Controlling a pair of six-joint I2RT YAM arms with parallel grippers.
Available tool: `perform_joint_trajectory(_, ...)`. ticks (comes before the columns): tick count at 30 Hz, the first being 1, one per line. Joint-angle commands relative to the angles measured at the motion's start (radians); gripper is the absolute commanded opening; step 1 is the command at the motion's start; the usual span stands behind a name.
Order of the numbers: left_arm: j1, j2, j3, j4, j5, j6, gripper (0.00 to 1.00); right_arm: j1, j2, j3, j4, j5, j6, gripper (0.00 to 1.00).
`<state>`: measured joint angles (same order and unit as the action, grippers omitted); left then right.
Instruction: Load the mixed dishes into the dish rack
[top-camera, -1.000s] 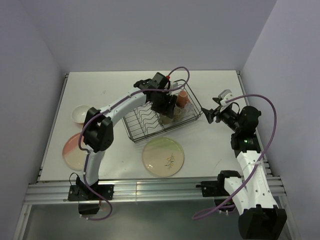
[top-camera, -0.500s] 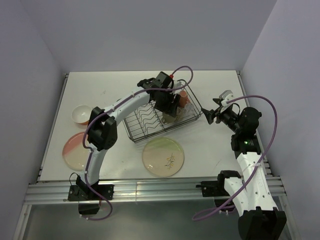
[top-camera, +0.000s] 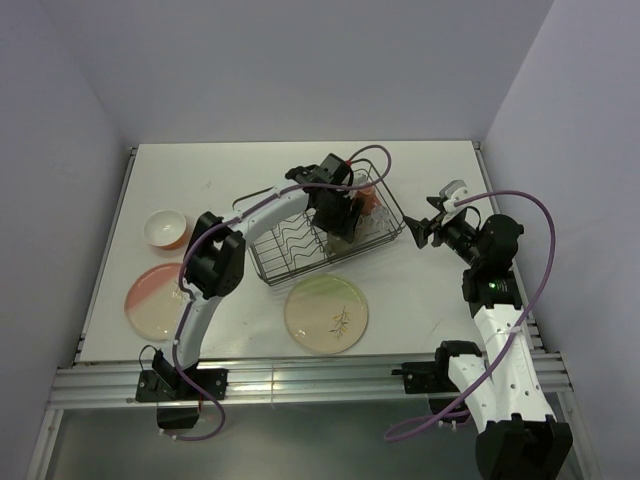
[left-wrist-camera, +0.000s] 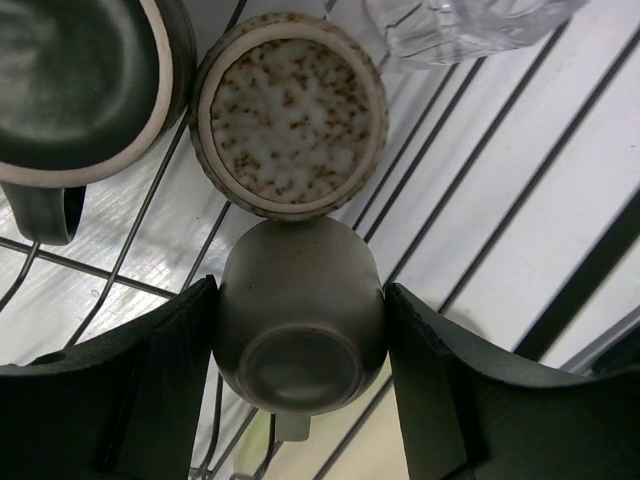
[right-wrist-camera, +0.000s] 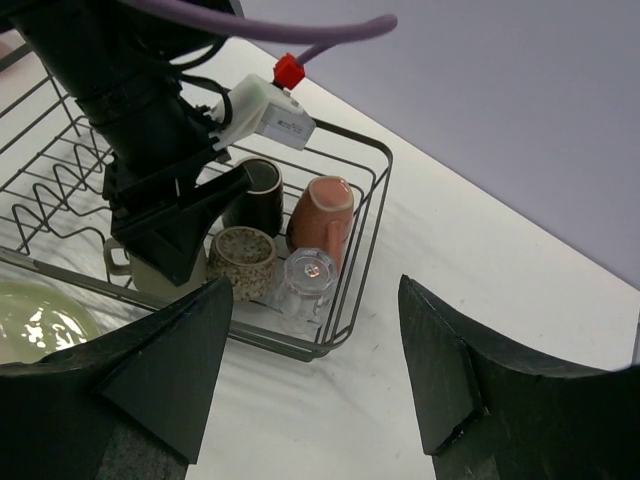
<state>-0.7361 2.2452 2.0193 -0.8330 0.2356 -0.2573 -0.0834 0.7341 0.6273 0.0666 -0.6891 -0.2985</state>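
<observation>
Left tool (left-wrist-camera: 300, 335) is closed on the olive mug (left-wrist-camera: 300, 330), one finger each side. The mug's base faces the wrist cam, so it looks mouth-down, handle toward 6 o'clock. Can't tell whether it rests on the wires yet.

Wrist view: speckled cup (left-wrist-camera: 290, 112) at 12 o'clock from the mug, rims just about touching. Dark mug (left-wrist-camera: 70, 80) at 10 o'clock, glass (left-wrist-camera: 450, 25) at 1 o'clock.

Rack (top-camera: 290, 240) contents, all in its right end: olive mug, speckled cup, dark mug, glass, pink mug (right-wrist-camera: 327, 215). Wavy divider section to the left holds nothing.

Right tool (top-camera: 428, 224) hangs wide open, holding nothing, at 3 o'clock from the rack, apart from it.

On the desk (top-camera: 430, 180), top view: green plate (top-camera: 326, 313) at 6 o'clock from the rack, pink plate (top-camera: 155, 298) at 8 o'clock, bowl (top-camera: 165, 228) at 9 o'clock.

Judgement: the mug is about placed. Next comes release and a straight lift, since the speckled cup crowds it. Left arm is nearer the pink plate and bowl.
</observation>
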Motion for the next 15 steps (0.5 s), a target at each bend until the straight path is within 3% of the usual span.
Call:
perform_joint_trajectory(1, -0.005, -0.006, 0.001, 0.049, -0.030, -0.010, 0.08, -0.009, -0.015, -0.009, 0.030, 0.007, 0.018, 0.75)
perform_joint_trajectory(6, -0.009, -0.009, -0.028, 0.071, -0.071, -0.019, 0.19, -0.012, -0.013, -0.014, 0.035, 0.003, 0.022, 0.75)
perform_joint_trajectory(10, -0.014, -0.019, -0.050, 0.078, -0.094, -0.026, 0.41, -0.013, -0.012, -0.015, 0.038, -0.001, 0.027, 0.75)
perform_joint_trajectory(15, -0.014, -0.026, -0.060, 0.081, -0.108, -0.030, 0.55, -0.013, -0.006, -0.014, 0.044, -0.003, 0.030, 0.75)
